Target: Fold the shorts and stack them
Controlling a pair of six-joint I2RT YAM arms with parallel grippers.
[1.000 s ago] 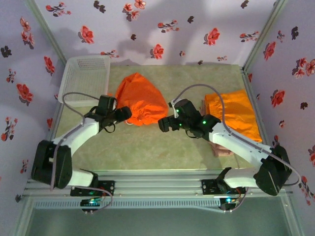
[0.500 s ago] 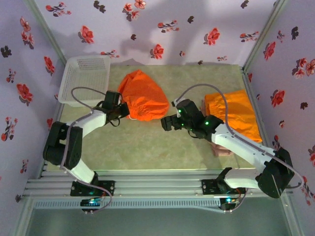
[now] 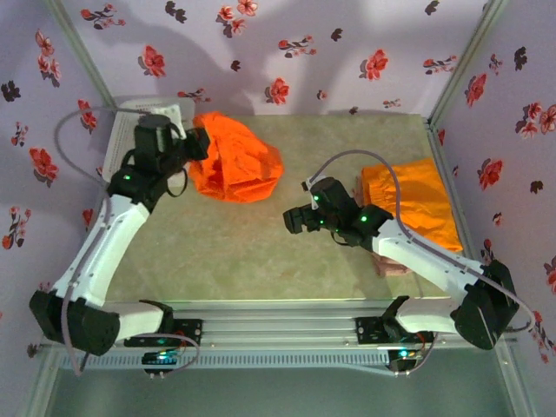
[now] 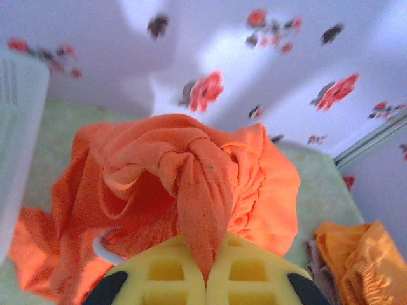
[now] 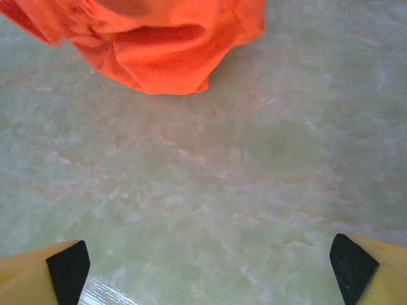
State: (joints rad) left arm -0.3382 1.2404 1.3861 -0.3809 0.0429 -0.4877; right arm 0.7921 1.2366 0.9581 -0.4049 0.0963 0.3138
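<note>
Picking up: left end effector pinches orange shorts tight — right end effector wide, empty; next, probably spread them flat.

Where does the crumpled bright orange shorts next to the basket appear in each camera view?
Top external: the crumpled orange shorts sit upper centre-left, right of the white basket, pinched by the left gripper.
Left wrist: the shorts are at centre frame, with a fold clamped between the yellow fingers.
Right wrist: the shorts hang along the top edge, left of centre.
Shared landmark: the green table top, under the shorts in all three.
</note>
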